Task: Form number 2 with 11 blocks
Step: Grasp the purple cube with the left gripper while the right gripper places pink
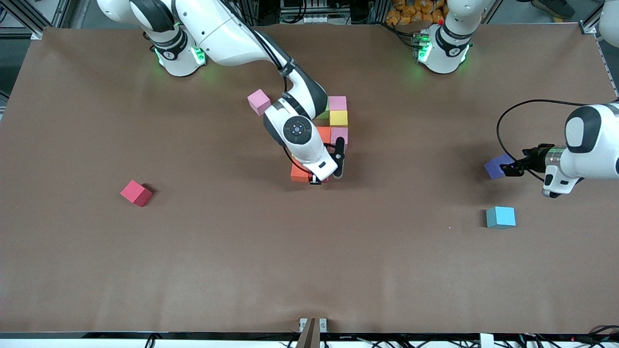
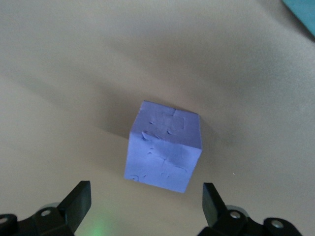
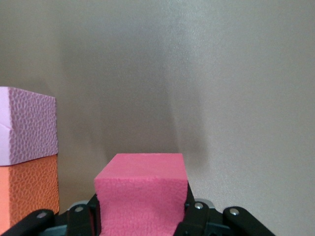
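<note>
The partly built number 2 stands mid-table as a cluster of blocks: a pink block, a yellow one, an orange one, a second pink one and another orange one. My right gripper is low at the cluster's end nearer the front camera, shut on a red block, beside the pink and orange blocks. The right arm hides part of the cluster. My left gripper is open, right next to a purple block, not touching it.
Loose blocks lie around: a pink one beside the cluster toward the right arm's base, a red one toward the right arm's end, and a blue one nearer the front camera than the purple block.
</note>
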`<move>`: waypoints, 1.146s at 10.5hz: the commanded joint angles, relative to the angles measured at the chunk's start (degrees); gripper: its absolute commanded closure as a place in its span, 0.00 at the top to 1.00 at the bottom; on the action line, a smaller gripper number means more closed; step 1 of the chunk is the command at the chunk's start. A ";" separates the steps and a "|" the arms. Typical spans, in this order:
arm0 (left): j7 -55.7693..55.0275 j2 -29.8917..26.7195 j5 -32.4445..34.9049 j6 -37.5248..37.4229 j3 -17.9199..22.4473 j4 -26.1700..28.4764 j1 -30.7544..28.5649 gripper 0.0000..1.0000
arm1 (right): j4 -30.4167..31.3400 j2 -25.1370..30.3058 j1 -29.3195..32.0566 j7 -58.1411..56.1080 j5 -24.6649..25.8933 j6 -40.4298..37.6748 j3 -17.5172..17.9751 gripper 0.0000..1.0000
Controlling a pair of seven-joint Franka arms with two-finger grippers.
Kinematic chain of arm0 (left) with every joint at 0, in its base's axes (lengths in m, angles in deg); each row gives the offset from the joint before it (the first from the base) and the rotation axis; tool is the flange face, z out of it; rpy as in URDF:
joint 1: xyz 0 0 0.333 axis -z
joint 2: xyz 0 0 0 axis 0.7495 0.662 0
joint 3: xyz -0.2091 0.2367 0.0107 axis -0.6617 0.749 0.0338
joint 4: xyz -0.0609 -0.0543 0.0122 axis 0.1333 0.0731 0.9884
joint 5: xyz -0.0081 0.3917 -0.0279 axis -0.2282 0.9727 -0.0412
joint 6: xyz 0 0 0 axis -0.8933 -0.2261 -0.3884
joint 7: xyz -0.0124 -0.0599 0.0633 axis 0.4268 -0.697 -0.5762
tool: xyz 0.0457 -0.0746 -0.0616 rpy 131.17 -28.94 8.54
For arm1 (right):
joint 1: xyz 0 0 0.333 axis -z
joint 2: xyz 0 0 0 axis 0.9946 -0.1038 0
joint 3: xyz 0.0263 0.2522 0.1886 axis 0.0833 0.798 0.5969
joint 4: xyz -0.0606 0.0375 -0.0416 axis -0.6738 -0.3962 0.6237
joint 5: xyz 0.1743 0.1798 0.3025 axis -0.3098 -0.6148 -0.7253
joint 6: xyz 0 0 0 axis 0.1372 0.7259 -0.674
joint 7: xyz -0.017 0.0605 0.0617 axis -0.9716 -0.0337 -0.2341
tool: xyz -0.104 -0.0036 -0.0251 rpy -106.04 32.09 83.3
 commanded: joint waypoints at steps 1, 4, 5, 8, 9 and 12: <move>2.10 0.99 -1.60 1.51 -0.56 0.85 -2.28 1.00 | -1.08 -0.92 0.27 -0.04 1.26 -0.70 0.08 0.29; 4.57 2.84 -1.60 1.77 -0.56 0.85 -3.60 1.00 | -0.73 -1.00 0.27 0.14 1.62 -0.79 0.08 0.29; 4.66 3.19 -1.69 2.38 -0.56 0.94 -3.61 1.00 | -0.73 -1.00 0.18 0.32 1.62 -0.70 0.08 0.29; 4.66 4.34 -1.69 3.00 -0.56 0.85 -4.05 1.00 | -0.64 -0.83 0.09 4.62 1.62 -0.79 0.08 1.00; 4.66 4.34 -1.69 3.01 -0.56 0.85 -4.05 1.00 | -0.64 -0.65 0.09 4.62 1.53 -0.88 0.17 1.00; 4.74 3.90 -2.38 2.74 -0.65 0.85 -3.96 1.00 | -0.82 -0.12 0.18 4.62 1.35 -1.67 0.17 1.00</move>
